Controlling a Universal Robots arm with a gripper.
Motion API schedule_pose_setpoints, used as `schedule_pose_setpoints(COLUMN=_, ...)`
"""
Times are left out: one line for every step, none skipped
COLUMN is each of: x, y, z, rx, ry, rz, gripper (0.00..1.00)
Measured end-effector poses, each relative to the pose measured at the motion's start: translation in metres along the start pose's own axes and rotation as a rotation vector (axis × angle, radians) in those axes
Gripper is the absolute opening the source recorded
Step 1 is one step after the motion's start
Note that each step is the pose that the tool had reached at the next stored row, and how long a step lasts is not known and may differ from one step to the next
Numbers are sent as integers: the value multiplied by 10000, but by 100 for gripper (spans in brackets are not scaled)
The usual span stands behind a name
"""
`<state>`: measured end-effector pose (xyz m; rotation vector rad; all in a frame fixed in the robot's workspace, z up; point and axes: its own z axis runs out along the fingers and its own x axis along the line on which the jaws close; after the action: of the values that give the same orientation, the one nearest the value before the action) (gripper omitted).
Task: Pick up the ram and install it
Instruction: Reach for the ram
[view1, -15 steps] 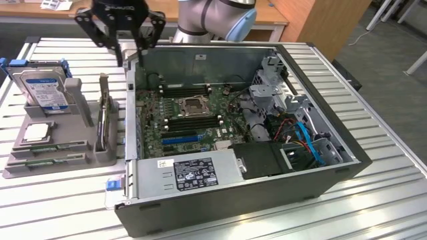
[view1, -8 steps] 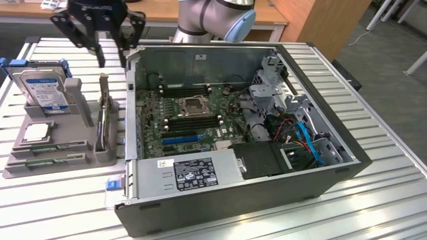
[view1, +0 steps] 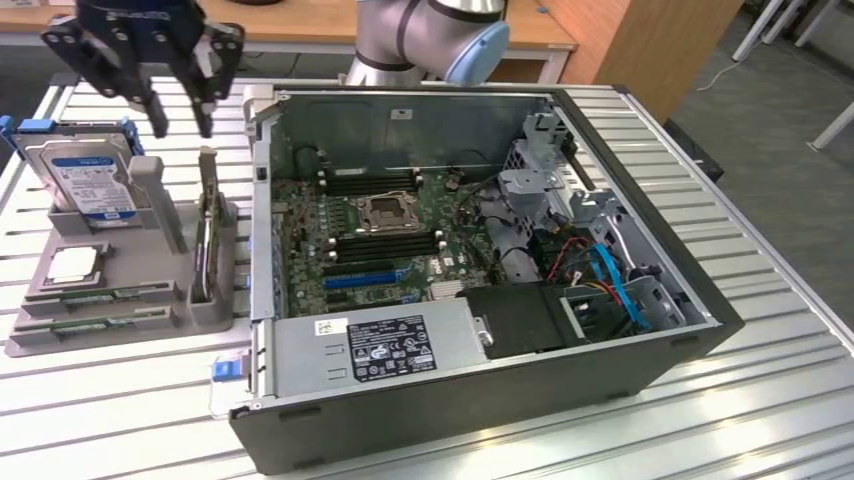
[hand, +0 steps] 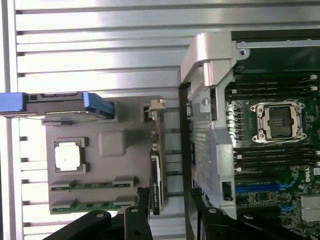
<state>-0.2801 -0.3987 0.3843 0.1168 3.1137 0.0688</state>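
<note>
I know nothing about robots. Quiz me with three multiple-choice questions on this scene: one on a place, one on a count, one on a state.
1. Where does the gripper hang? A above the gray holder; B inside the computer case; C over the power supply.
2. How many ram sticks lie in the holder? A none; B two; C five.
3. The gripper is: A clamped on a stick; B open and empty; C holding the hard drive.

1 A: it hangs over the holder.
2 B: two green sticks lie side by side.
3 B: nothing sits between its fingers.
</note>
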Motion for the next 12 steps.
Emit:
schedule_pose_setpoints(x=45, y=-3, z=1, rx=0, ry=0, rz=0, gripper=44)
schedule_pose_setpoints(x=89, y=-7, z=3, rx=0, ry=0, rz=-1, gripper=44)
schedule_pose_setpoints(x=134, y=-11, z=4, rx=1, ry=1, rz=-2, gripper=44)
schedule_pose_setpoints(x=179, y=-14, z=5, rx=1, ry=1, rz=-2, gripper=44)
schedule_pose_setpoints(x=228, y=-18, z=8, rx=0, ry=0, rz=0, gripper=44)
schedule_pose_setpoints(x=273, y=-21, z=9, rx=0, ry=0, rz=0, gripper=44)
schedule_pose_setpoints(x=317, y=-24, z=10, rx=1, ry=1, rz=-1, gripper=44)
schedule_pose_setpoints(x=361, y=-28, z=11, rx=1, ry=1, rz=-2, gripper=44)
schedule_pose_setpoints(x=406, y=-32, z=13, rx=0, ry=1, rz=-3, gripper=44)
schedule_pose_setpoints(x=451, y=-35, z=15, rx=0, ry=0, rz=-1, gripper=44)
schedule_pose_setpoints(x=500, y=-38, z=16, rx=0, ry=0, rz=0, gripper=44)
schedule_pose_setpoints(x=546, y=-42, z=17, rx=1, ry=1, rz=0, gripper=44)
